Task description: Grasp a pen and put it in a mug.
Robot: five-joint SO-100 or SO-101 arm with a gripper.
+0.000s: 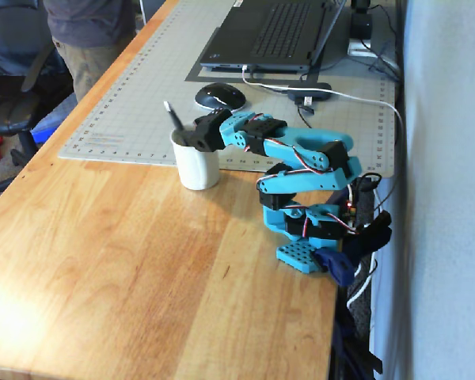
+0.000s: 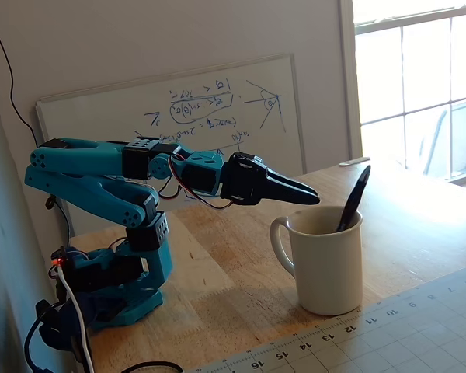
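Observation:
The cream-white mug (image 1: 198, 168) stands on the wooden table at the near edge of the grey mat. In a fixed view its handle faces the arm (image 2: 326, 268). The dark pen (image 1: 174, 119) stands inside the mug, leaning on the rim, with its upper half sticking out (image 2: 354, 198). My gripper (image 1: 191, 138) is level with the mug's rim, on the arm's side. In a fixed view its black fingers are pressed together to a point (image 2: 309, 195) just over the handle-side rim. It holds nothing and is clear of the pen.
A grey cutting mat (image 1: 134, 111) carries a black mouse (image 1: 219, 96) and a laptop (image 1: 273, 32) beyond the mug. A white cable (image 1: 356, 99) runs past the arm's base. A person (image 1: 87, 32) stands at the far left. A whiteboard (image 2: 179, 116) leans behind the arm.

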